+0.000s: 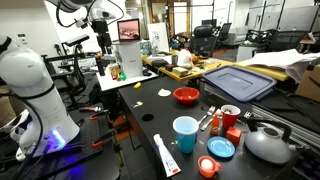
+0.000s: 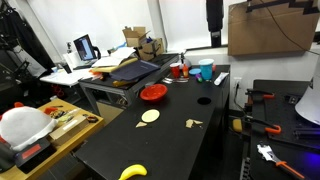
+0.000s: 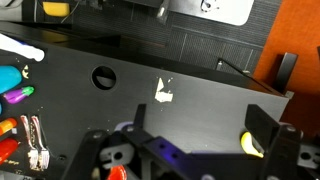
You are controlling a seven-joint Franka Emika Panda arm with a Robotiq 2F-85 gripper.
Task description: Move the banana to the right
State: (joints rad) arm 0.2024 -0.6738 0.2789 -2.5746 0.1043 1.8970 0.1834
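Observation:
The banana [image 2: 133, 172] is small and yellow and lies on the black table [image 2: 170, 140] near its front end in an exterior view. In the wrist view the banana [image 3: 248, 143] shows only partly, behind the right finger. My gripper [image 3: 198, 110] is open and empty, and hangs high above the table in both exterior views [image 2: 215, 40] [image 1: 104, 45]. I can make out the banana in the exterior view that shows the robot base.
On the table are a red bowl [image 2: 153, 93], a blue cup [image 1: 185, 133], a white toothpaste tube [image 1: 166, 155], a grey kettle [image 1: 268, 143], a yellow disc [image 2: 150, 116] and a white paper scrap [image 3: 164, 93]. The tabletop has a round hole [image 3: 104, 76].

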